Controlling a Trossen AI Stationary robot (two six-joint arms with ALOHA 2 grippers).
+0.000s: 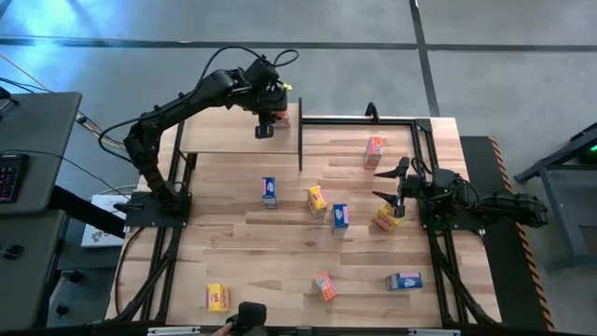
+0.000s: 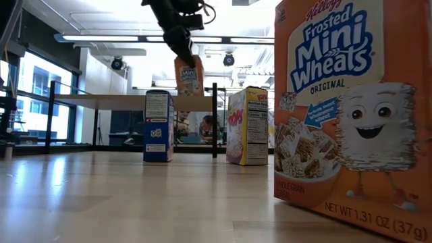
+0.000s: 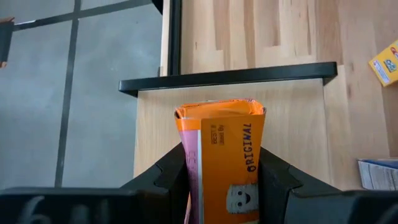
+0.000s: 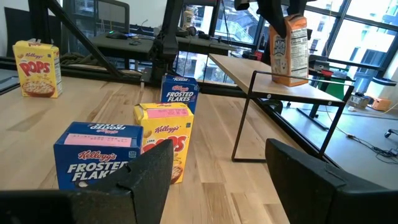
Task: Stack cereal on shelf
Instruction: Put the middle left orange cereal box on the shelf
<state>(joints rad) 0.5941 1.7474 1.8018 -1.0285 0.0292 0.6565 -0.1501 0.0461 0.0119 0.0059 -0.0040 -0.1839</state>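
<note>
An orange cereal box [image 3: 224, 163] fills my left wrist view, clamped in the left gripper [image 3: 221, 180] jaws above the shelf [image 1: 233, 138], near its end post. I judge this the placing step: next I release it. I can't tell whether its base touches the plank. The right gripper [image 1: 390, 184] waits, jaws apart, at the tabletop's right edge.

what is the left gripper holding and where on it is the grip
The left gripper holds an orange cereal box over the shelf, fingers clamped on its two opposite sides. The right gripper holds nothing.
</note>
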